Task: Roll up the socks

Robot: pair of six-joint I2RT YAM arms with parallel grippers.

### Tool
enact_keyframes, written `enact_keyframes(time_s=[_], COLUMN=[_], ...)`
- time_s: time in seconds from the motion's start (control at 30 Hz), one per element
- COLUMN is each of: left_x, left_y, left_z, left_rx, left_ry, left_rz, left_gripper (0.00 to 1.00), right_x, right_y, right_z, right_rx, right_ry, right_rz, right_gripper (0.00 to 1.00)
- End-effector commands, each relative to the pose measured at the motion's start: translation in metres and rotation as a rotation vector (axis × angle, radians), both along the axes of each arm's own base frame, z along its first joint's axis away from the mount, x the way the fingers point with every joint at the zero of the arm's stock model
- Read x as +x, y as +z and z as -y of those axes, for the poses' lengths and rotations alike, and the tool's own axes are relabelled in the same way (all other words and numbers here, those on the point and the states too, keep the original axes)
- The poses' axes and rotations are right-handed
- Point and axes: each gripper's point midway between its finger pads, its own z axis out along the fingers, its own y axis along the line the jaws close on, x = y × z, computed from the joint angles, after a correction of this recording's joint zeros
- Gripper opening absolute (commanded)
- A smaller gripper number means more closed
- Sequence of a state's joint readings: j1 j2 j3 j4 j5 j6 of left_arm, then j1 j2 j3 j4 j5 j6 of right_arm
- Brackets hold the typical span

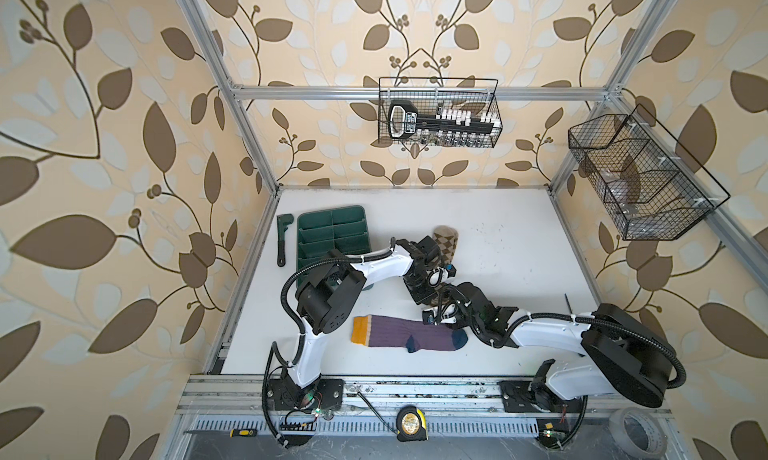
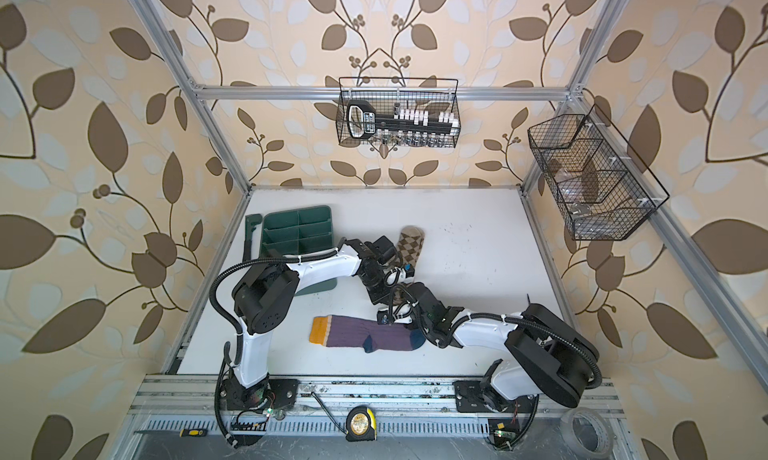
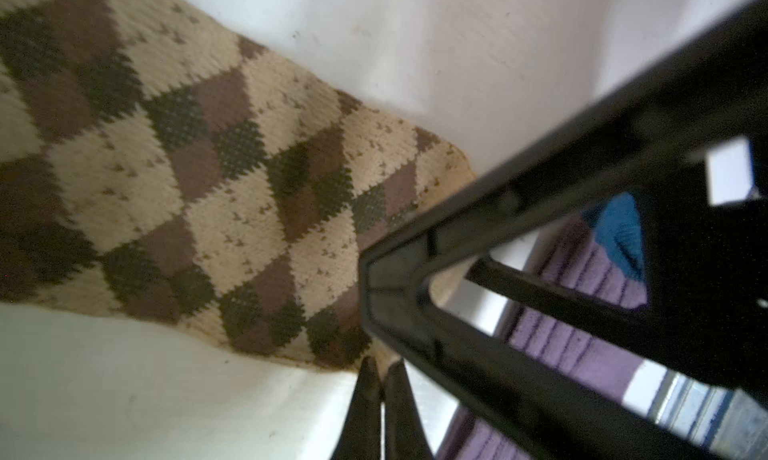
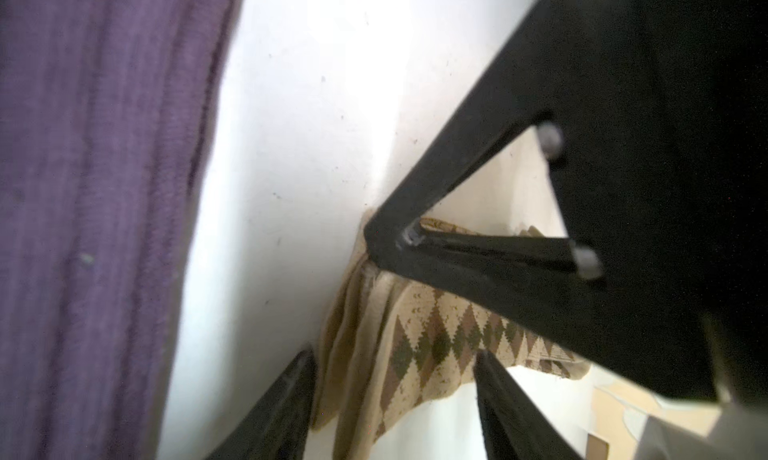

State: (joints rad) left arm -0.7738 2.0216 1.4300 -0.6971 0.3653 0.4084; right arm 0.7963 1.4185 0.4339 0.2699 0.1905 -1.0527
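The beige argyle sock lies lengthwise at mid-table, its near end hidden under both grippers in both top views. My left gripper is shut on that near edge; in the right wrist view the beige argyle sock hangs in bunched folds from it. My right gripper is open, one finger on each side of the hanging fold. The purple sock, with a yellow cuff and navy toe, lies flat toward the front, just beside the right gripper.
A green divided tray and a black tool sit at the back left of the table. Wire baskets hang on the walls. A tape measure, screwdriver and tape roll lie along the front rail.
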Motion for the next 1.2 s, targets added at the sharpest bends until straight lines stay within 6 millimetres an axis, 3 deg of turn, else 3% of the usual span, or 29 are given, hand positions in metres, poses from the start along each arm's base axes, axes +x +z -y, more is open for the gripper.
enact_keyframes(time_s=[0.0,0.2,0.27,0.4,0.57,0.63,0.73,0.87,0.93,1.0,1.17], left_x=[-0.005,-0.009,-0.012,-0.013,-0.009,-0.001,0.026,0.055,0.045,0.020,-0.053], left_y=[0.015,0.021,0.029,0.054,0.084,0.096,0.125,0.203,0.232,0.248,0.236], left_z=[0.005,0.008,0.010,0.011,0.003,-0.006,-0.032,-0.094,-0.116,-0.124,-0.106], left_rx=[-0.016,-0.024,-0.037,-0.092,-0.132,-0.130,-0.104,-0.095,-0.127,-0.185,-0.322], left_ry=[-0.015,-0.023,-0.025,-0.001,0.036,0.066,0.176,0.379,0.374,0.248,-0.175], left_rz=[0.005,0.018,0.029,0.077,0.171,0.257,0.502,0.949,1.089,1.164,1.164], left_gripper=[0.02,0.06,0.11,0.31,0.56,0.64,0.68,0.70,0.71,0.72,0.78], right_x=[-0.004,-0.003,-0.006,-0.014,-0.016,-0.017,-0.022,-0.029,-0.031,-0.035,-0.042], right_y=[-0.013,-0.022,-0.024,-0.025,-0.019,-0.015,-0.011,-0.010,-0.006,-0.003,-0.009], right_z=[0.005,0.006,0.005,0.008,0.010,0.009,0.008,0.009,0.010,0.011,0.022], right_rx=[-0.042,-0.061,-0.073,-0.074,-0.055,-0.042,-0.017,-0.037,-0.034,-0.037,-0.121], right_ry=[0.015,0.003,0.005,0.010,0.013,0.011,-0.002,-0.018,-0.026,-0.028,-0.050], right_rz=[-0.038,-0.079,-0.111,-0.184,-0.199,-0.220,-0.278,-0.376,-0.422,-0.478,-0.624], right_gripper=[0.47,0.17,0.13,0.01,0.00,0.00,0.00,0.00,0.00,0.00,0.00])
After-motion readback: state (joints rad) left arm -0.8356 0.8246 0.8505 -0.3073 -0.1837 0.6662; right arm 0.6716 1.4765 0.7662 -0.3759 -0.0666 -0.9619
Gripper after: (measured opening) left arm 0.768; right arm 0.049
